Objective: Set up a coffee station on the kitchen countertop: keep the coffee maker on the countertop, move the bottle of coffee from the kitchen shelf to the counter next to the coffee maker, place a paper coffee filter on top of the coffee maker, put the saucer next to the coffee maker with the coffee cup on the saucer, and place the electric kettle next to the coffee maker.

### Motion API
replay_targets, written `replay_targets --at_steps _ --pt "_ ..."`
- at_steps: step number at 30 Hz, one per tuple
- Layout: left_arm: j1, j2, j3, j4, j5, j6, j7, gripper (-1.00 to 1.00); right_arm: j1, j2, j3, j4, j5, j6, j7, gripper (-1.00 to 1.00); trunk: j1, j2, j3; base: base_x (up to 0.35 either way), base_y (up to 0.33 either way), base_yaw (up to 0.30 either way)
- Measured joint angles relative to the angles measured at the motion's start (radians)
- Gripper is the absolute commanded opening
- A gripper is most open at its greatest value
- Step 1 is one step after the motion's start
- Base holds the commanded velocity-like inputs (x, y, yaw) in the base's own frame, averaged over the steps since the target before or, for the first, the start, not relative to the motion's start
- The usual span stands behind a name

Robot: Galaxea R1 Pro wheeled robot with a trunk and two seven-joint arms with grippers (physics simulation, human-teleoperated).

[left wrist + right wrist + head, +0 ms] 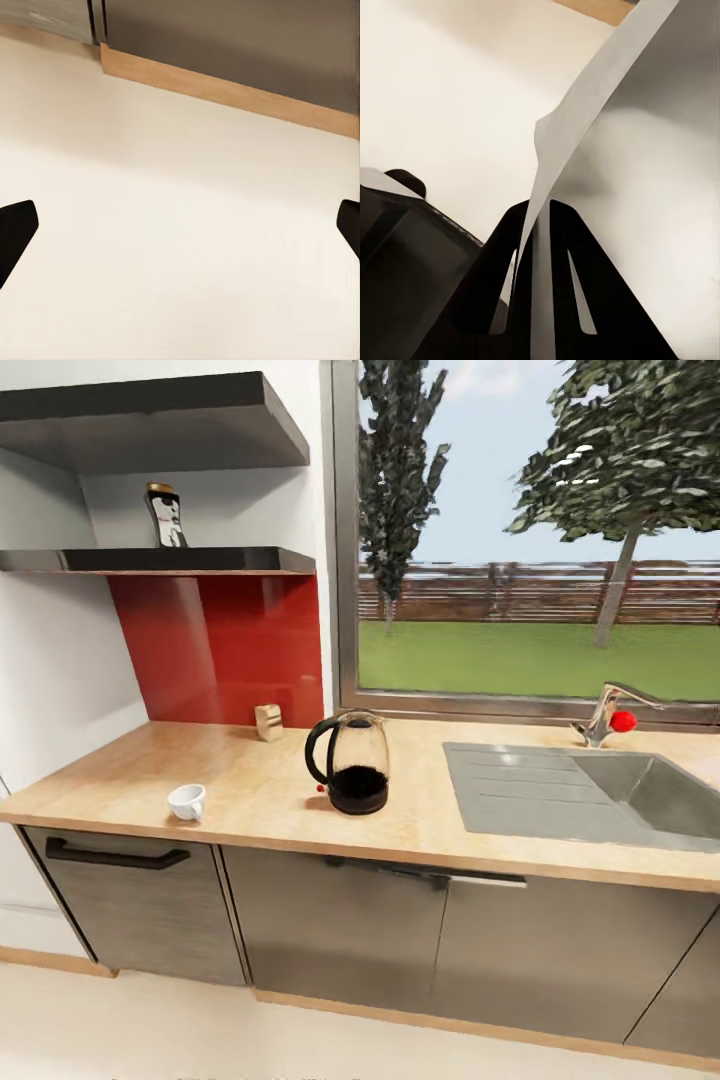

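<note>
Head view: long pale beige wood-look bench (260,790) over glossy dark grey cabinets (330,930). A rounded dark electric kettle with black loop handle (350,762) stands upright near the bench middle, left of the steel sink (590,795). A tiny white coffee cup (187,801) stands upright near the bench's front edge, well apart from the kettle, to its left. A small squat container, tan in this light (268,722), sits at the back of the bench against the red splashback (215,650); whether it is the coffee bottle I cannot tell. On the lower black wall shelf (160,560) stands a dark bottle with a white label (167,517). A chrome tap with a red knob (610,715) is behind the sink, under the window.

Left wrist view: left gripper (180,232) with fingertips (15,229) far apart, nothing between them, above cream floor (180,225); a wooden plinth (225,90) runs under grey cabinet fronts.

Right wrist view: right gripper (536,225) has its black fingers (574,262) pressed together on a thin white paper coffee filter (585,142), which rises beyond the fingertips, over the cream floor.
</note>
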Motion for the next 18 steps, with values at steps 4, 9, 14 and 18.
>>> replay_targets --at_steps 4,9,14,18 --pt "0.0 0.0 0.0 0.0 0.0 0.0 0.0 1.0 0.0 0.0 -0.001 0.008 0.0 -0.001 0.0 -1.0 0.0 0.0 0.0 -0.056 -0.134 -0.225" --pt "0.0 0.0 0.0 0.0 0.0 0.0 0.0 1.0 0.0 0.0 -0.001 0.008 0.0 -0.002 0.0 -1.0 0.0 0.0 0.0 -0.005 -0.013 -0.28" --pt "0.0 0.0 0.0 0.001 0.0 0.0 0.0 1.0 0.0 0.0 -0.001 0.008 0.0 -0.002 0.0 -1.0 0.0 0.0 0.0 -0.001 -0.002 -0.285" --pt "0.0 0.0 0.0 0.001 0.0 0.0 0.001 1.0 0.0 0.0 -0.001 0.009 0.0 -0.002 0.0 -1.0 0.0 0.0 0.0 0.0 0.0 -0.286"
